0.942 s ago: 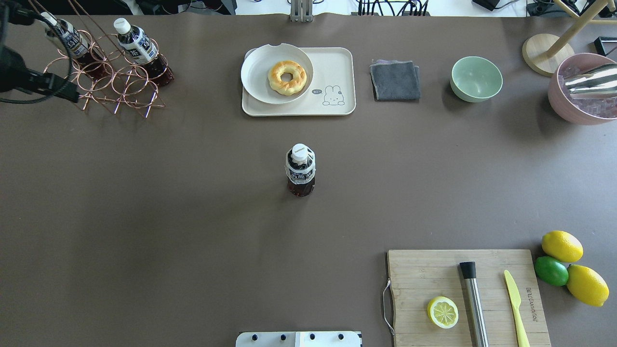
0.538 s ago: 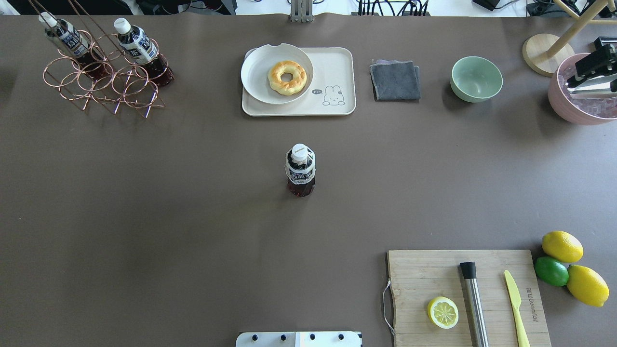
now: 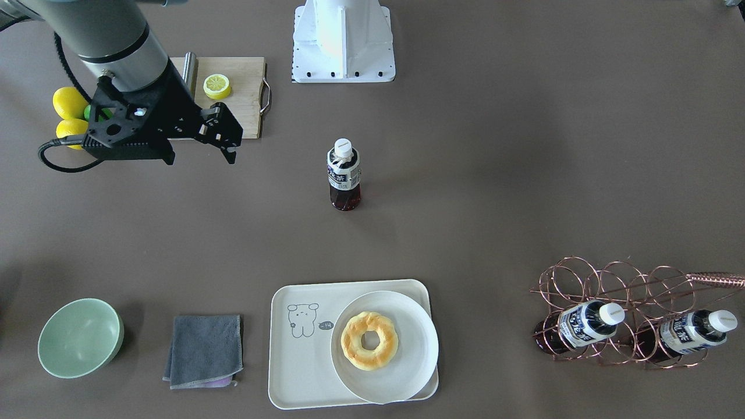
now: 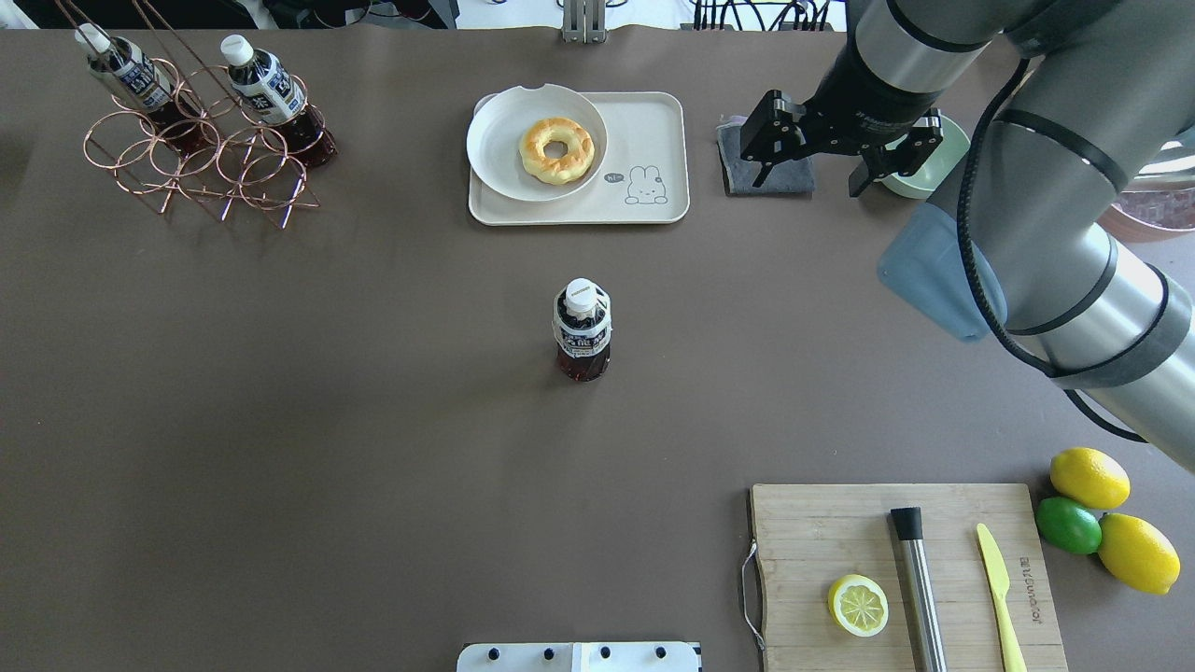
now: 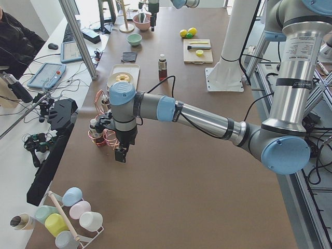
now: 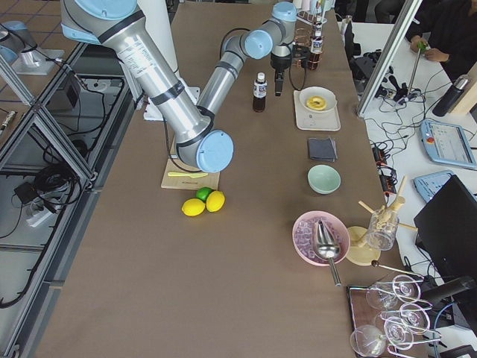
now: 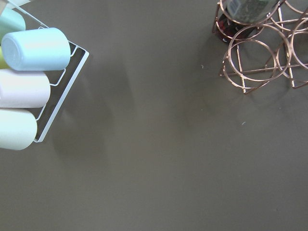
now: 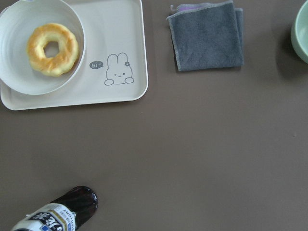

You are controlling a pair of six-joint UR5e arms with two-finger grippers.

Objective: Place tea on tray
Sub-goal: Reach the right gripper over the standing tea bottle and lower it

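One tea bottle (image 4: 581,329) stands upright in the middle of the table, also in the front view (image 3: 343,174) and at the bottom left of the right wrist view (image 8: 57,211). The cream tray (image 4: 653,131) lies behind it, its rabbit-drawing half bare (image 8: 130,29). My right gripper (image 4: 810,177) hangs open and empty above the grey cloth, right of the tray and apart from the bottle. My left gripper (image 5: 120,154) hovers beside the copper rack at the table's left end. It shows only in the left view, so I cannot tell if it is open.
A round plate with a donut (image 4: 537,140) fills the tray's left half. The copper rack (image 4: 201,140) holds two more tea bottles. A grey cloth (image 3: 204,349), a green bowl (image 3: 78,337), a cutting board (image 4: 906,579) and lemons (image 4: 1088,509) are also there. Cups (image 7: 29,82) lie near my left gripper.
My right arm has swung in from the far right to above the cloth and bowl. My left arm has left the overhead view's upper left. The standing bottle has not moved.
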